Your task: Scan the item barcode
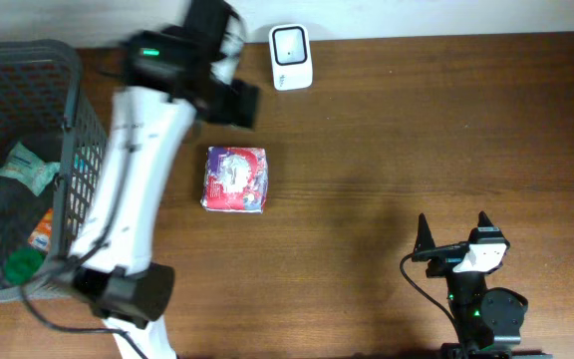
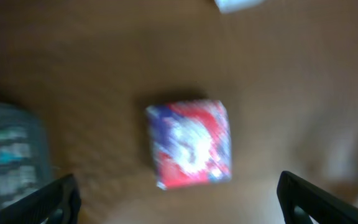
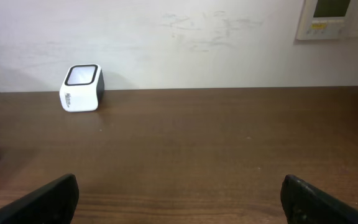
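Packet (image 1: 234, 179) unheld: left gripper (image 2: 179, 204) hangs over it, jaws spread wide and empty. Right gripper (image 1: 452, 227), likewise spread and empty, sits well apart at the front of the table (image 1: 387, 130). The red, white and purple packet lies flat near the wire basket (image 1: 73, 120), short of the white barcode scanner (image 1: 291, 44). Judged stage: early, with grasping, carrying and presenting the barcode all left to do.
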